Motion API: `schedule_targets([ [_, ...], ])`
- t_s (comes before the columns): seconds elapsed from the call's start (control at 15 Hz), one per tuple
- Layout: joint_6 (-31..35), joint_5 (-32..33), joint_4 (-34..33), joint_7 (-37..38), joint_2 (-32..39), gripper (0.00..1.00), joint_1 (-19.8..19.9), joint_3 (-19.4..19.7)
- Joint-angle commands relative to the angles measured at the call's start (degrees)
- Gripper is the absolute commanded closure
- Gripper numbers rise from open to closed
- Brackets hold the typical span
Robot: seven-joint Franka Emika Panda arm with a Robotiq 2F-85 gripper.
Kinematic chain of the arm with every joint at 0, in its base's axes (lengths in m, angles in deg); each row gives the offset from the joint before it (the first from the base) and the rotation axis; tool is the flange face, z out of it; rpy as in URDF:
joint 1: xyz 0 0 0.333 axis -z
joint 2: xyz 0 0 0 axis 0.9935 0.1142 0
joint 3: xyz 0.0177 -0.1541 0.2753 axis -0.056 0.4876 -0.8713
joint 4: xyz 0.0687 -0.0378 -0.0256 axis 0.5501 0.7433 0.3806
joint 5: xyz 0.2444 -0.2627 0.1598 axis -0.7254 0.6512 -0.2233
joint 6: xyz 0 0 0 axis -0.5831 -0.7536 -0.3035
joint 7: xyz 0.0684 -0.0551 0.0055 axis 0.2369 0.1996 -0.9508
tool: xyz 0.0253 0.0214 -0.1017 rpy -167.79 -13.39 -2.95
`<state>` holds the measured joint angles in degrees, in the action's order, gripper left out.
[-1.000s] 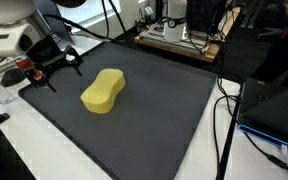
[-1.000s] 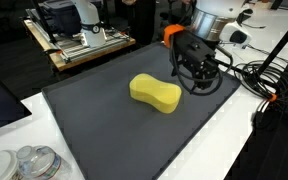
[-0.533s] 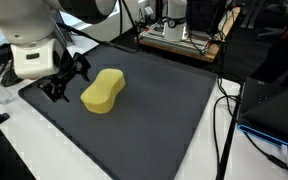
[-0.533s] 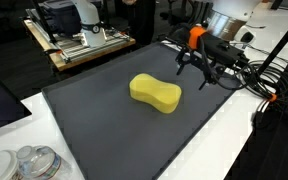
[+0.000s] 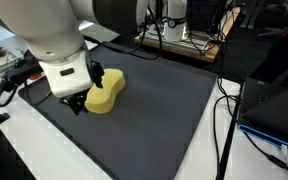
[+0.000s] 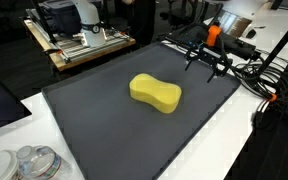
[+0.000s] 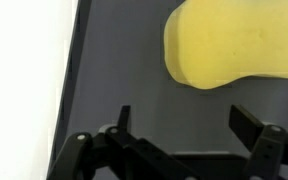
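Observation:
A yellow peanut-shaped sponge (image 5: 109, 88) lies flat on a black mat (image 5: 154, 115); both exterior views show it (image 6: 156, 93). My gripper (image 6: 209, 62) is open and empty. It hangs above the mat (image 6: 104, 120) near its edge, a short way beside the sponge and not touching it. In an exterior view the white arm hides most of the gripper (image 5: 84, 98). In the wrist view both black fingers (image 7: 184, 125) sit over bare mat (image 7: 124, 60), with the sponge (image 7: 239, 40) ahead of them at the upper right.
The mat lies on a white table (image 7: 24, 90). A wooden board with equipment (image 6: 84, 45) stands behind the mat. Cables (image 6: 269, 90) run beside the arm's base. Clear lidded containers (image 6: 29, 163) sit at a near corner. More cables (image 5: 224, 110) hang off the mat's edge.
The gripper has come down a little and moved sideways, staying open. The arm has swung further into an exterior view. The sponge has not moved.

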<state>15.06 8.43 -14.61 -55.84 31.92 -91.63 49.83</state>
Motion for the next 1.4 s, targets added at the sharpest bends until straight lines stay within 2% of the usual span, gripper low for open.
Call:
schedule_targets([
  [0.0,-5.33,1.3,-1.86,2.75,0.9,0.0,-2.27,1.62],
  [0.33,-10.46,0.65,0.72,7.29,-0.8,0.0,-4.4,1.95],
  [0.6,-8.93,0.3,4.63,13.15,-3.68,0.0,-5.53,1.84],
  [1.13,-5.58,1.43,23.05,19.98,-17.21,0.0,-6.07,2.12],
  [1.33,-1.91,1.28,29.97,22.6,-22.3,0.0,-5.89,1.94],
])
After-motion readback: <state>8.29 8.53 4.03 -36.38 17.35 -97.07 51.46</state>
